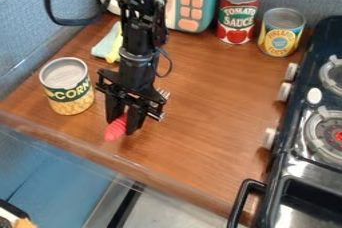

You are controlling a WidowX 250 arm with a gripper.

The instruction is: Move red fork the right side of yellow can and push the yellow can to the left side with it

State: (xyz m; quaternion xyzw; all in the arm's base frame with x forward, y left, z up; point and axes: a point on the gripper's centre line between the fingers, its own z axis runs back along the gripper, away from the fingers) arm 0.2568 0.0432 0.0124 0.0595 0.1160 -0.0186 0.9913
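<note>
One yellow can (69,88) just left of the tool (122,125), slightly apart, red fork (115,130) in its grip.

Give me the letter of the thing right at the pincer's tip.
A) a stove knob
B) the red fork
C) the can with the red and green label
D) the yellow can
B: the red fork shows directly at the tip of the pincer, while the yellow can stands off to one side.
</note>
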